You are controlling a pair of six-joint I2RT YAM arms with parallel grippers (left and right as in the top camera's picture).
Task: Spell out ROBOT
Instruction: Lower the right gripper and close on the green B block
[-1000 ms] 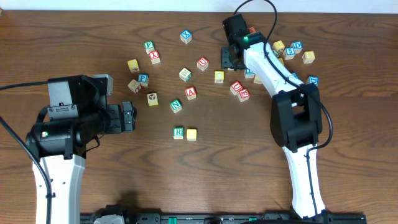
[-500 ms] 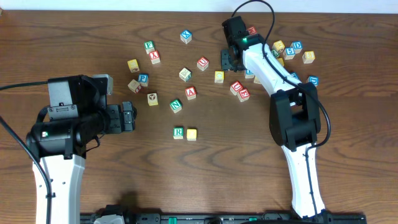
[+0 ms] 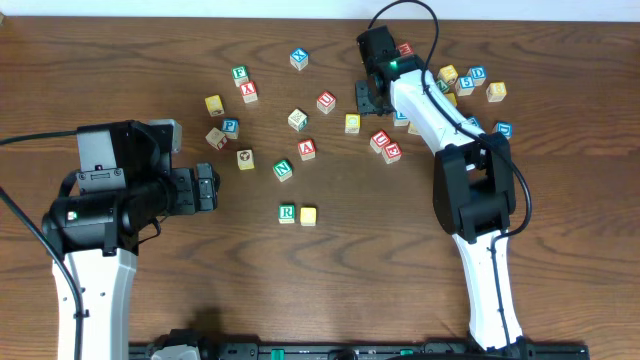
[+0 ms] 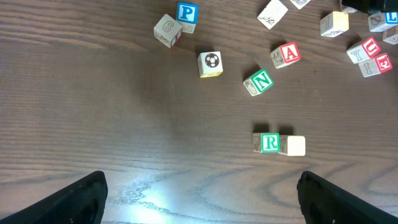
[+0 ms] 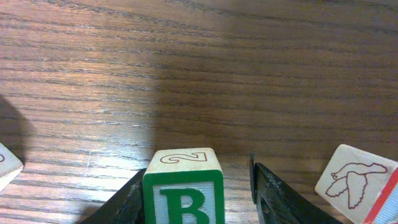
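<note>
**Right jaws stand around the green B; left jaws spread wide**

The right gripper (image 5: 196, 180) has its jaws partly spread with the green B cube (image 5: 183, 199) between them; the cube stands upright on the table (image 5: 199, 74), a brown-outlined 2 on a side face. The finger at picture left lies against the cube's side or just beside it, I cannot tell which. The finger at picture right stands apart from the cube, with a strip of wood showing between them; the jaws are therefore around the cube and not pinching it. Outside that right-hand finger, just beside it, a duck cube (image 5: 354, 183) lies turned askew.

The left gripper (image 4: 200, 186) holds its jaws spread wide. Ahead of them, nearer the finger at picture right, sits the green R cube (image 4: 269, 142), with a pale yellow cube (image 4: 295, 145) touching its side. Farther ahead lie a green N cube (image 4: 258, 81) and a red A cube (image 4: 286, 54), near each other but apart. In the overhead view the two grippers are well apart.
</note>
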